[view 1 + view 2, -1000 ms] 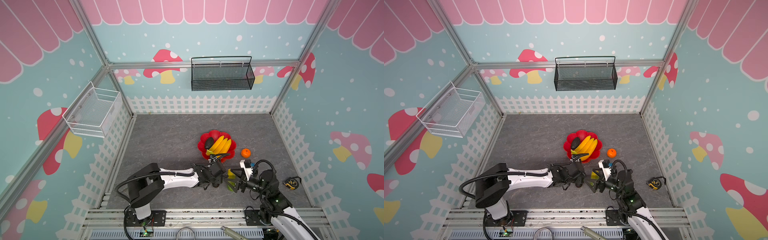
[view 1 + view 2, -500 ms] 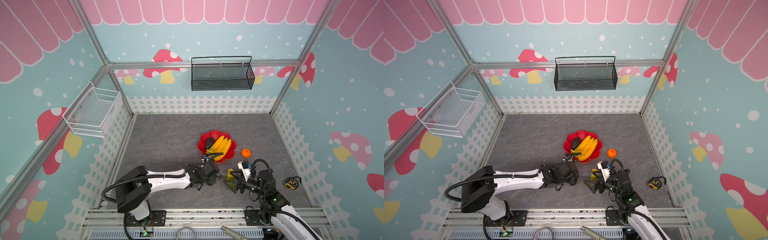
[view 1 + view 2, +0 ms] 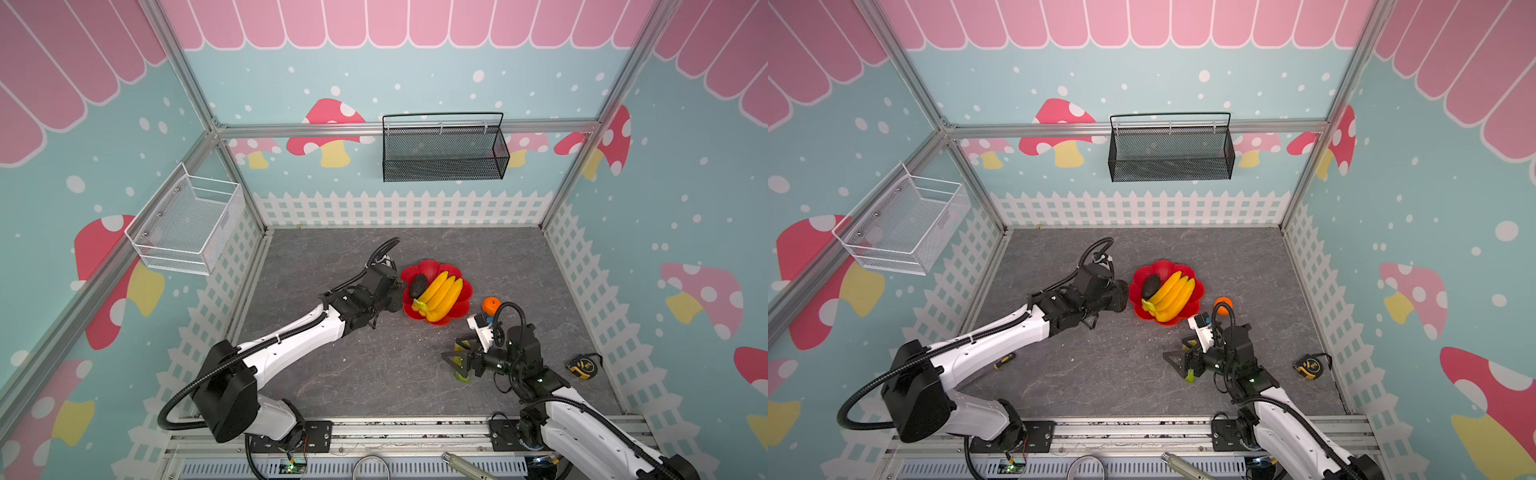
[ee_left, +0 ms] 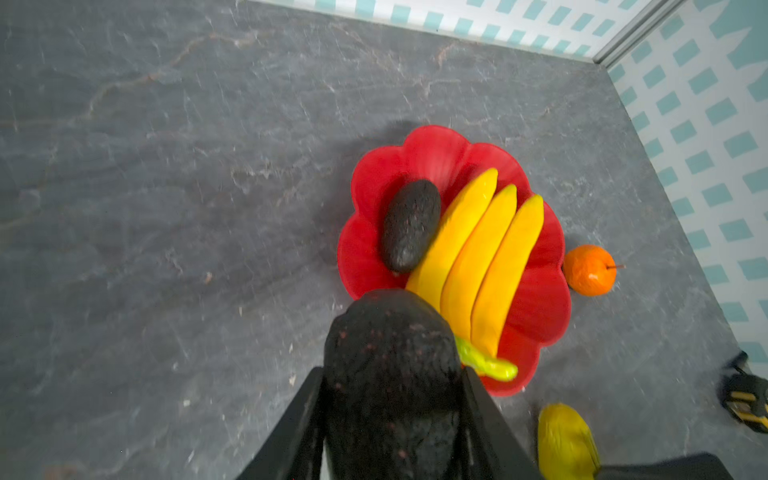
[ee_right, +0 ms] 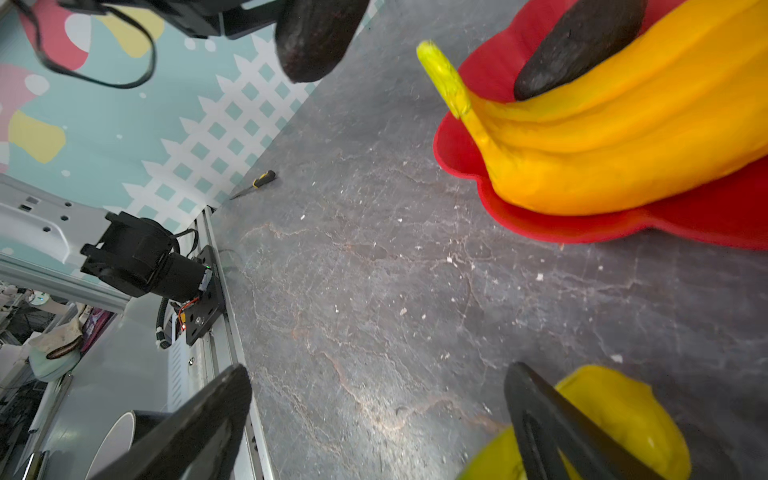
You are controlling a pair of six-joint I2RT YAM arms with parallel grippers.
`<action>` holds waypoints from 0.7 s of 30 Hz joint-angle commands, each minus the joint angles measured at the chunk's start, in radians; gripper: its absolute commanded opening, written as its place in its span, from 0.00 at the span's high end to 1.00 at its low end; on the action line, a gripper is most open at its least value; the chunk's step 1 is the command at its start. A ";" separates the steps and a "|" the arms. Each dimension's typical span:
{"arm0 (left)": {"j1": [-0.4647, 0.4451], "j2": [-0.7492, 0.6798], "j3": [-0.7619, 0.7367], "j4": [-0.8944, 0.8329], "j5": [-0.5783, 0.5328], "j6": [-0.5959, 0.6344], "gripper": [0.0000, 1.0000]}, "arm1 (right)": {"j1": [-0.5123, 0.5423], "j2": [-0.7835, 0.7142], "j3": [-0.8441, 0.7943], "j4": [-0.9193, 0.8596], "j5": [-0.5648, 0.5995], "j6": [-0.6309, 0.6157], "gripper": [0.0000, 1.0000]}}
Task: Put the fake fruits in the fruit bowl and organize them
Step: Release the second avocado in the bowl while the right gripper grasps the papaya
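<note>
**Grey tabletop** (image 3: 519,257): the floor of the walled cell, on which all the loose items lie.

**Left gripper** (image 4: 392,374): reached to the left edge of the bowl in both top views. Its fingers are closed on a second avocado (image 4: 390,345), which juts out past the fingertips towards the bowl's rim.

**Right gripper** (image 5: 376,374): held low over the tabletop in front of the bowl, with the fingers spread wide and nothing gripped between them.

**Black wire basket** (image 3: 442,153) and **white wire basket** (image 3: 187,224): hung on the back wall and the left wall.

**Fruit bowl** (image 3: 434,267): a red scalloped bowl, set near the middle of the tabletop.

**Banana bunch** (image 3: 440,293): laid diagonally across the bowl, its green stem pointing towards the robot.

**Dark avocado** (image 3: 417,284): laid in the bowl, touching the left side of the bananas.

**Yellow-green fruit** (image 5: 615,411): left on the tabletop outside the bowl, partly hidden by one right finger. Contact cannot be told.

**Orange** (image 3: 491,305): left on the tabletop just beside the bowl's right rim.

**Tape measure** (image 3: 584,365): seen near the right wall.

**Screwdriver** (image 3: 1005,360): seen under the left arm.
</note>
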 commanded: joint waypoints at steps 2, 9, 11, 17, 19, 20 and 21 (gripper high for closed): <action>0.066 0.166 0.134 0.004 0.102 0.130 0.63 | 0.008 0.035 0.037 0.074 0.002 -0.007 0.01; 0.076 0.370 0.284 -0.004 0.102 0.219 0.63 | 0.006 0.069 0.065 0.065 0.032 -0.011 0.01; 0.078 0.405 0.307 -0.012 0.098 0.228 0.63 | 0.006 0.071 0.072 0.058 0.035 -0.014 0.00; 0.078 0.469 0.333 -0.006 0.108 0.237 0.61 | 0.006 0.064 0.063 0.047 0.046 -0.013 0.00; 0.078 0.486 0.338 -0.001 0.107 0.242 0.60 | 0.006 0.062 0.061 0.044 0.051 -0.011 0.00; 0.079 0.494 0.344 0.000 0.111 0.247 0.60 | 0.006 0.060 0.061 0.039 0.058 -0.008 0.00; 0.078 0.501 0.350 -0.001 0.114 0.250 0.59 | 0.006 0.060 0.062 0.029 0.072 -0.006 0.00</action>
